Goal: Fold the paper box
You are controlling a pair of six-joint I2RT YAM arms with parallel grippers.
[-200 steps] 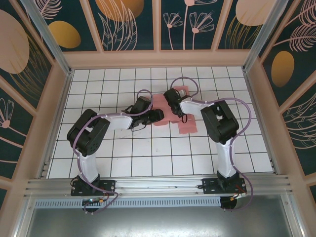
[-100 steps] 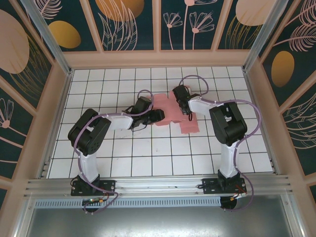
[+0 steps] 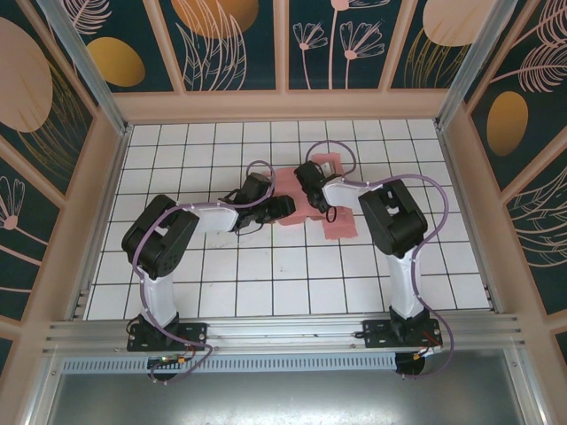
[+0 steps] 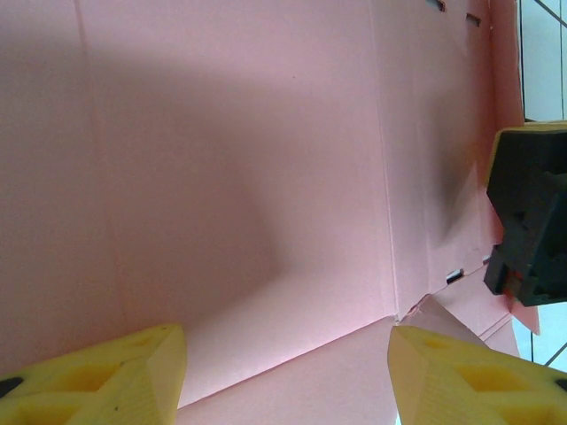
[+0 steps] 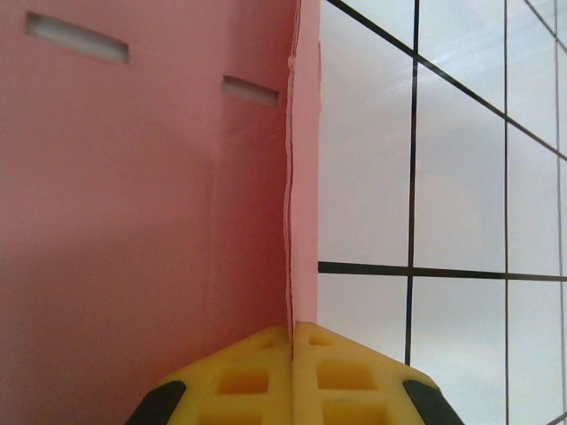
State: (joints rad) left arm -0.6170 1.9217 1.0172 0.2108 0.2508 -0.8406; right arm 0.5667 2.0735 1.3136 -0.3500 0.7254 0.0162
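The paper box is a pink creased card lying partly folded on the white tiled table, in the middle toward the back. My left gripper reaches its left edge. In the left wrist view its yellow fingertips stand wide apart and open over a creased pink panel, holding nothing. My right gripper comes in from the right. Its yellow fingers are pressed together on the thin edge of an upright pink flap. The same gripper's black body shows at the right of the left wrist view.
White tiles with black lines stretch to the right of the flap. Two narrow slots are cut in the pink panel. A raised pink wooden frame walls the table at the back and sides.
The right arm's wrist and elbow swung out to the right half a second ago and have come back to where they were. The left arm has not moved.
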